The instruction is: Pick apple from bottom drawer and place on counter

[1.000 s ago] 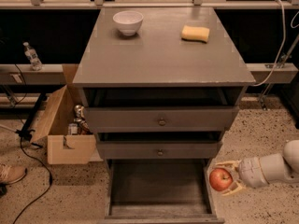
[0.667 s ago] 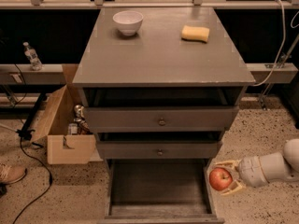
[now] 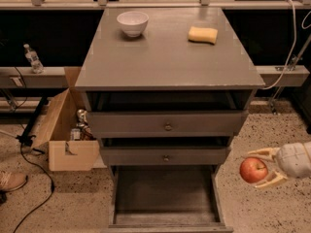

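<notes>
The red apple (image 3: 253, 170) sits between the two pale fingers of my gripper (image 3: 260, 168), which is shut on it. The gripper comes in from the right edge and holds the apple in the air to the right of the cabinet, level with the middle drawer. The bottom drawer (image 3: 165, 194) is pulled wide open below and to the left, its plain box interior bare. The counter (image 3: 167, 57) is the flat grey-brown cabinet top, well above and left of the apple.
A white bowl (image 3: 132, 23) stands at the counter's back left and a yellow sponge (image 3: 202, 34) at its back right. The two upper drawers (image 3: 167, 126) stand slightly open. A cardboard box (image 3: 68, 130) and cables lie on the floor to the left.
The gripper has lifted the apple up and a little to the right, from just beside the bottom drawer's right edge to the height of the middle drawer.
</notes>
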Robot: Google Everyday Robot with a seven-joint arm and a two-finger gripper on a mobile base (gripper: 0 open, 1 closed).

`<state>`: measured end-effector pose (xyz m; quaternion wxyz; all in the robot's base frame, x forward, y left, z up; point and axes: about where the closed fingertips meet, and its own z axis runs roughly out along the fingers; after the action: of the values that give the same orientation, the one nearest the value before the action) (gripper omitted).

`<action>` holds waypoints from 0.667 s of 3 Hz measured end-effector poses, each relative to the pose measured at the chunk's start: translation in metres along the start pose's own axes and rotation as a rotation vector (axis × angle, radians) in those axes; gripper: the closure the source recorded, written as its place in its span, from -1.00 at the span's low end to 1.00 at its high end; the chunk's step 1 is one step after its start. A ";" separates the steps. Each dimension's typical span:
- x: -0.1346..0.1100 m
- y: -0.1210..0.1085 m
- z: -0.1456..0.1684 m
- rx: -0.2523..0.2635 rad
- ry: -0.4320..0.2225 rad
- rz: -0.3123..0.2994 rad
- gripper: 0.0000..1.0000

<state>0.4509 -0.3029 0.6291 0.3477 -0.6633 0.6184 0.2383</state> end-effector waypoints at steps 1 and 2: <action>-0.028 -0.009 -0.044 0.036 -0.014 0.038 1.00; -0.062 -0.014 -0.077 0.095 -0.023 0.048 1.00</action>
<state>0.4479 -0.3206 0.7270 0.3802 -0.6280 0.6408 0.2246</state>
